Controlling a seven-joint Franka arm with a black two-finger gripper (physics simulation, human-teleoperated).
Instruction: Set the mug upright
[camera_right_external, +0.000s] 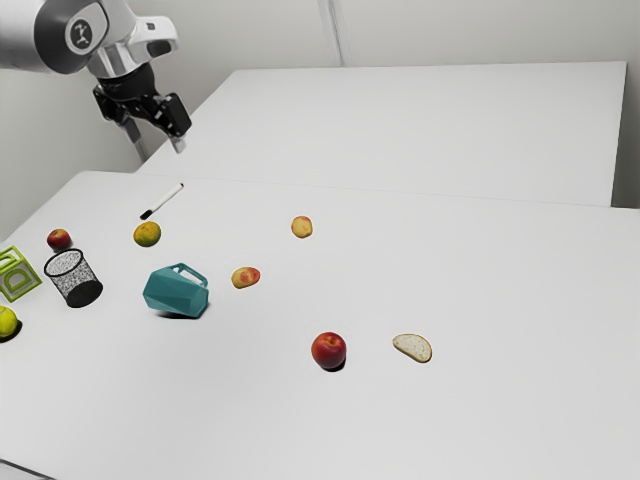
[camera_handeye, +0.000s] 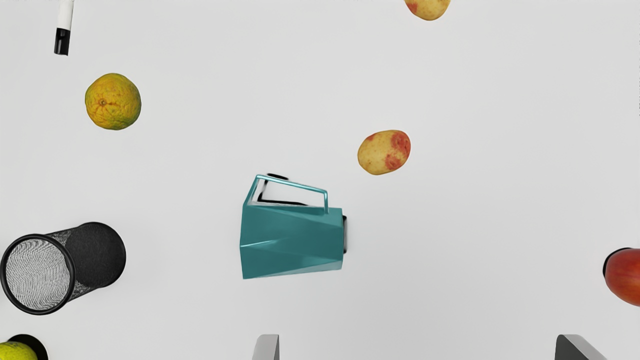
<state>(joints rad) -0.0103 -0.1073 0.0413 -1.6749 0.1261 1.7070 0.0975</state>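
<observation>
matt teal mug (camera_handeye: 292, 237); black metal-mesh cup (camera_handeye: 73, 265); glossy red fruit (camera_right_external: 328, 350).

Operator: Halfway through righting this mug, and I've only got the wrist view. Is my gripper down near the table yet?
Observer: No. By the exterior view, the gripper hangs well above the table.
Operator: Anything past the red fruit?
Observer: Yes, a slice of bread lies flat near the red fruit, toward the exterior view's right.
Operator: And around the mesh cup?
Observer: A green block sits near the mesh cup, toward the exterior view's left.
</observation>
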